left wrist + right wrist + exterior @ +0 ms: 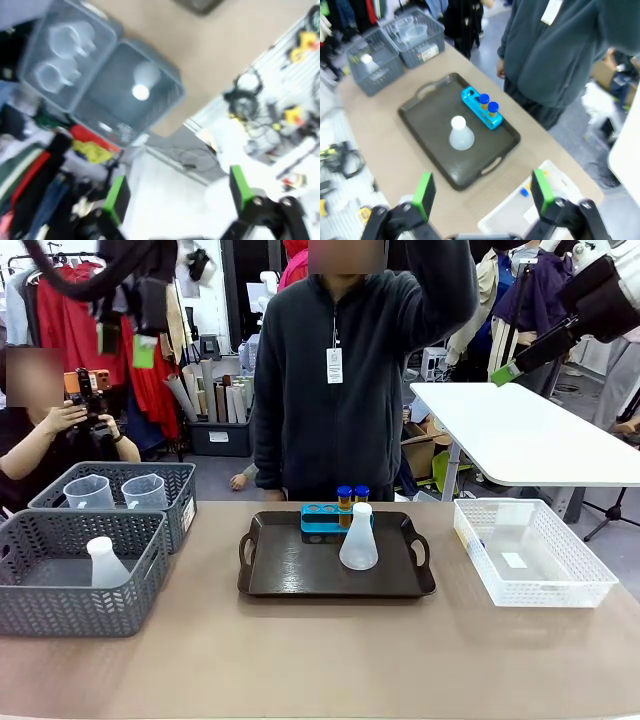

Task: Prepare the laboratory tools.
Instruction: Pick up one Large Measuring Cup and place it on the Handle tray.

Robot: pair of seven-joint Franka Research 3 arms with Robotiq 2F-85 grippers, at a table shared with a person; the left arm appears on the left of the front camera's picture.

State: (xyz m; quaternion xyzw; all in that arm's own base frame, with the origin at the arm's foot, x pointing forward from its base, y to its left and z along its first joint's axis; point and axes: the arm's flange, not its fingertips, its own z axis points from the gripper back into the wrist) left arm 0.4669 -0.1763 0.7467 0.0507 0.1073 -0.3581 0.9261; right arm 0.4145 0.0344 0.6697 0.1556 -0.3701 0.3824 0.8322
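Flask [460, 134] stands on the tray [432, 120], at eleven o'clock from your right claw [482, 192], well apart; its jaws gape wide. Tubes [487, 106] at twelve. Your left claw [178, 192] gapes too, empty.

- The left hand [177, 196] hangs high above the desk [225, 45], looking down on it at a tilt. Its two fingers [116, 197] stand wide apart, and nothing lies between them.
- The right hand [482, 194] is likewise high over the desk, fingers spread wide and empty.
- In the front view the right arm [615, 280] enters at the top right corner, its black hand slanting down towards the middle, a green-tipped finger foremost.
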